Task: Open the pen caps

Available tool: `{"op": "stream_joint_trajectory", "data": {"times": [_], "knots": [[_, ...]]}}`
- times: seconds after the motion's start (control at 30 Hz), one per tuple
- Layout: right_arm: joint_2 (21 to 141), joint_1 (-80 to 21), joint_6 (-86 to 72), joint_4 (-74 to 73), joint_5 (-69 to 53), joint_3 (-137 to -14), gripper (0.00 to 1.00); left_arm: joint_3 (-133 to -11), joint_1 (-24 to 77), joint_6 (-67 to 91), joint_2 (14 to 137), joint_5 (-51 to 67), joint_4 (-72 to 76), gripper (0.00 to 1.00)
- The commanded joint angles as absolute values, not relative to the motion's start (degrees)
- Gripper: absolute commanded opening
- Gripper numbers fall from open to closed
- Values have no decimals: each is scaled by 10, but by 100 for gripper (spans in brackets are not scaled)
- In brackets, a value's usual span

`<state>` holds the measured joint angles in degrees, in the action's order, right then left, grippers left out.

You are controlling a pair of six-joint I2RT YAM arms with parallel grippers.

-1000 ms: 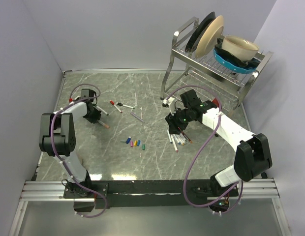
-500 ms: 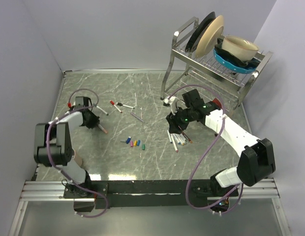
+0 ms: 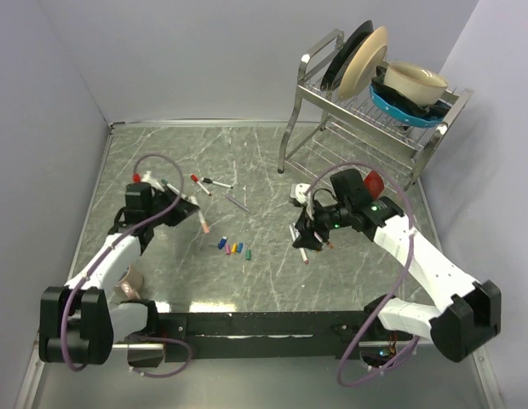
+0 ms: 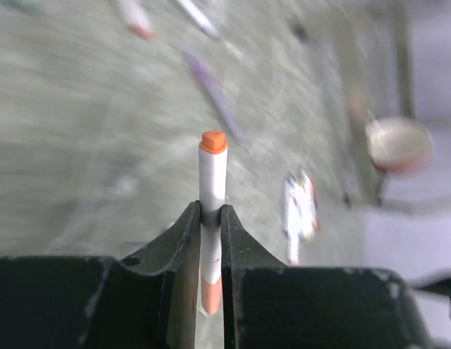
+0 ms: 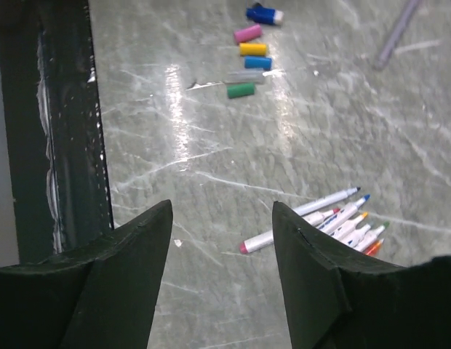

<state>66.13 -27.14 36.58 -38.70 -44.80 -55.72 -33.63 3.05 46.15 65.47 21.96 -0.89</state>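
Pen caps (image 3: 235,249) lie loose in a short row near the middle of the table (image 3: 162,153), between your two arms. A rack (image 3: 358,136) stands at the far right corner, with plates (image 3: 366,53) and bowls (image 3: 415,81) in it.

Your left gripper (image 4: 211,212) is over the left side of the table, its fingers clamped on an orange pen (image 4: 212,174). The white barrel sticks out ahead of the fingertips, and an orange cap (image 4: 213,141) sits on its far end.

Your right gripper (image 5: 222,211) hangs right of centre, fingers spread with nothing between them. A bunch of pens (image 5: 342,218) lies on the table just beside it, with tips of mixed colours.

Beyond the caps you have three more pens lying apart: a red-capped pen (image 3: 198,182), a black-capped pen (image 3: 215,182) and a purple pen (image 3: 238,202).

In the row, the pink cap (image 5: 247,33), yellow cap (image 5: 253,49), blue cap (image 5: 257,62) and green cap (image 5: 241,89) lie side by side.
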Motion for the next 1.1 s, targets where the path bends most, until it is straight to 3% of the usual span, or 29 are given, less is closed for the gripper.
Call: {"op": "stream_joint_trajectory", "data": {"times": [0.0,0.3,0.47,0.57,0.7,1.07], "knots": [[618,-265,445,-375,-504,-529,67,-303,101,503,618,297,94,1],[563,-250,464,-344,-477,-506,74,-285,257,557,620,280,174,1],[541,-250,561,-395,-446,-519,87,-325,342,549,662,267,167,1],[539,-250,566,-417,-446,-543,89,-346,380,548,686,257,172,1],[529,-250,577,-425,-456,-543,100,-364,420,542,714,256,191,1],[473,-241,534,-363,-489,-517,100,-386,439,520,776,292,213,1]]}}
